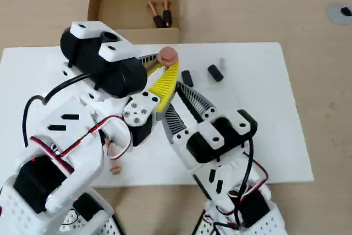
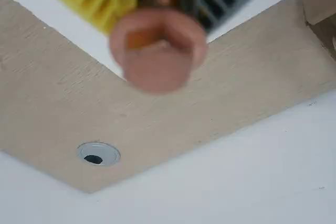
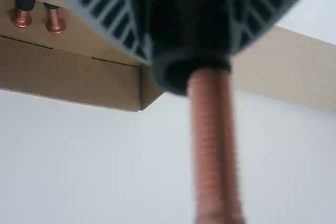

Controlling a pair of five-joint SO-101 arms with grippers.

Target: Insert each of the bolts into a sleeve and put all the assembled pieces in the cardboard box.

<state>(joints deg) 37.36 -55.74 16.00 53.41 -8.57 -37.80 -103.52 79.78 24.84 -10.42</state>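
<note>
Over my white board (image 1: 264, 136) on the tan wooden table (image 1: 324, 81), left gripper (image 1: 163, 62) is pinching a copper hex-head bolt (image 1: 168, 55) near the far edge, right gripper (image 3: 190, 51) is clamped round a black cylindrical sleeve (image 3: 189, 14).

Left arm (image 1: 93, 67) stretches up from the lower left, left gripper (image 1: 165, 63) at top centre, clamped on a bolt (image 1: 168, 55). Right arm (image 1: 220, 138) angles in from the lower right, right gripper (image 3: 191, 22) pinching a sleeve (image 3: 191, 40).
</note>
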